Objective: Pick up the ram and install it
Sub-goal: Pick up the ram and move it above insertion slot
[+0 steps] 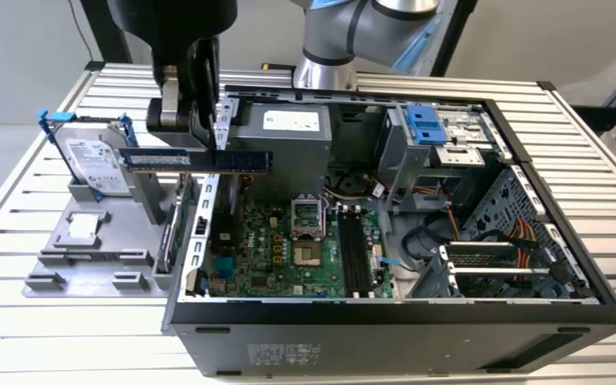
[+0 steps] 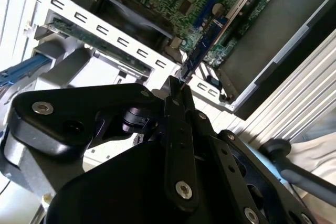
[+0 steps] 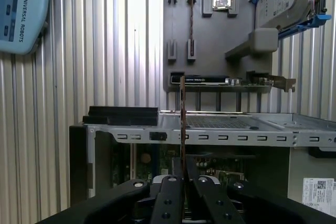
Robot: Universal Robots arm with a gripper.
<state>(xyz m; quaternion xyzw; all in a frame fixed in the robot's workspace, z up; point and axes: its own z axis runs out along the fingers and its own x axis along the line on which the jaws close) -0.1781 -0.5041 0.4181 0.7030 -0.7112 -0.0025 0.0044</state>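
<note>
The ram (image 1: 196,160) is hanging level and on edge, its long axis crossing the computer case's (image 1: 394,311) wall on the exterior view's left. The pincer (image 1: 190,141) is clamping it from above.

the ram (image 1: 241,161) is a long, narrow blue board with a row of small dark chips. it is off the table, clamped near its middle in the gripper (image 1: 203,146). it stands on edge with its length level, crossing above the wall of the open computer case (image 1: 206,216) on the exterior view's left. the first wrist view shows it edge-on (image 3: 182,119).
</note>
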